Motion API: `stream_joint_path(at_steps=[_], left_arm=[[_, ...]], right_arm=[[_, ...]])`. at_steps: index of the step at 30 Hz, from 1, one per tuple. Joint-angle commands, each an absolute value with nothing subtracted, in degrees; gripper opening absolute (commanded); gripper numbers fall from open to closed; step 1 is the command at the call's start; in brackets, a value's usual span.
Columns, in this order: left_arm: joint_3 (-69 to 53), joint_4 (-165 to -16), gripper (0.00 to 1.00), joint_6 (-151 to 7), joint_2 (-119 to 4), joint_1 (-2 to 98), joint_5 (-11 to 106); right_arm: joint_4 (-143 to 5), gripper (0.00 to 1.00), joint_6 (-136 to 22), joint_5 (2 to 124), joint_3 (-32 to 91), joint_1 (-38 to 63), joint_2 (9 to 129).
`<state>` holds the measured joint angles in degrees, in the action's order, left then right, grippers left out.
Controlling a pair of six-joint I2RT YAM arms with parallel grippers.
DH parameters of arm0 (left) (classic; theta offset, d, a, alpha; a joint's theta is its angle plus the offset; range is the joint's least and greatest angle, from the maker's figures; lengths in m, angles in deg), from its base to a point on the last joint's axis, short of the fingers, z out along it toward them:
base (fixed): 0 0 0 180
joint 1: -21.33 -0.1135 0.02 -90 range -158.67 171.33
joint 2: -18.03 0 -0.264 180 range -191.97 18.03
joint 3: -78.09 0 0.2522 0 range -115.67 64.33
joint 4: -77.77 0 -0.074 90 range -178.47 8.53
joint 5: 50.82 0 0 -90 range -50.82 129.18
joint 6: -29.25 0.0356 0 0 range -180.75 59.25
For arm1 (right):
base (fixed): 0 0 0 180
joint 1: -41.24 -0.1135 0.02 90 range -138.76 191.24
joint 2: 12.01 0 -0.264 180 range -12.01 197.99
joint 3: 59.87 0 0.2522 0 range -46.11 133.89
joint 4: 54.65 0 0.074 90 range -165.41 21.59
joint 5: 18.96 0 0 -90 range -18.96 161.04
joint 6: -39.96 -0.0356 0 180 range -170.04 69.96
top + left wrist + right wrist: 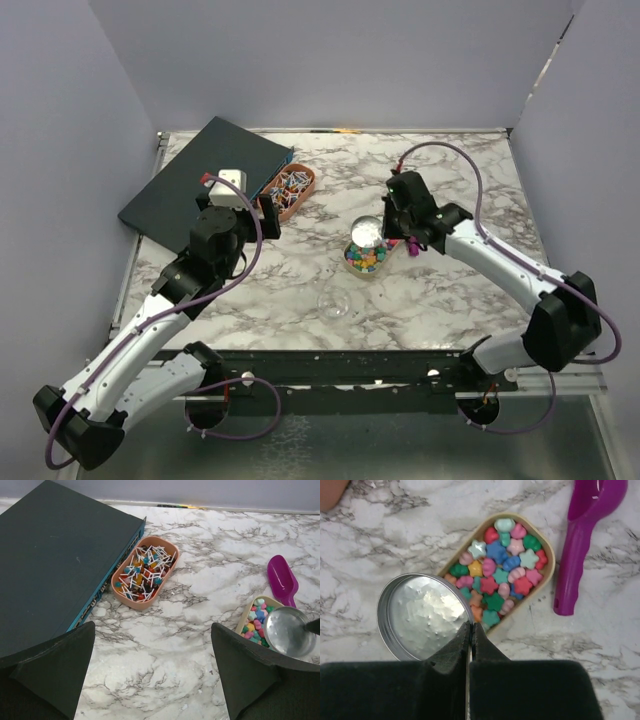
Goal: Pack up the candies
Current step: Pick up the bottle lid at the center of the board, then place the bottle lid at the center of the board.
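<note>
Candies of two kinds show. Small lollipops on white sticks (pixel 145 572) fill an orange tray (pixel 134 601) beside a dark box. Bright star and shell shaped sweets (pixel 500 575) fill a beige tray (pixel 548 577). My right gripper (pixel 471 625) is shut on the rim of a round silver lid (pixel 422 615), which hangs over the beige tray's near end. My left gripper (pixel 152 626) stands wide open above bare marble, short of the orange tray, with nothing between its fingers.
A purple scoop (pixel 585 545) lies right of the beige tray. A dark flat box (pixel 50 565) sits at the back left, against the orange tray. A clear round container (pixel 335 302) rests on the marble near the front middle. Walls close in three sides.
</note>
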<state>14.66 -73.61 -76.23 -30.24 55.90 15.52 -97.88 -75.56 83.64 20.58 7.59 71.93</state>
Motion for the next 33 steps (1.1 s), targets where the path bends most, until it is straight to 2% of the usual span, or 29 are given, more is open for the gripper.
stream_joint_path(at_steps=[1, 11, 22, 33], left_arm=[[15.90, -74.89, 0.99, -76.13, -28.82, 55.60, 14.35], [15.59, -74.90, 0.99, -76.02, -29.80, 55.26, 16.26], [15.90, -74.85, 0.99, -76.26, -29.09, 55.07, 15.64], [15.81, -74.85, 0.99, -76.67, -29.64, 55.08, 16.24]], right_arm=[[-103.14, 0.00, -76.77, 84.41, 14.37, 7.47, 64.46], [-111.19, 0.01, -84.71, 86.49, 1.05, 6.87, 52.44], [-108.50, 0.01, -96.86, 91.14, -5.99, 6.87, 53.63], [-104.23, 0.00, -102.50, 91.91, -11.42, 6.88, 57.73]])
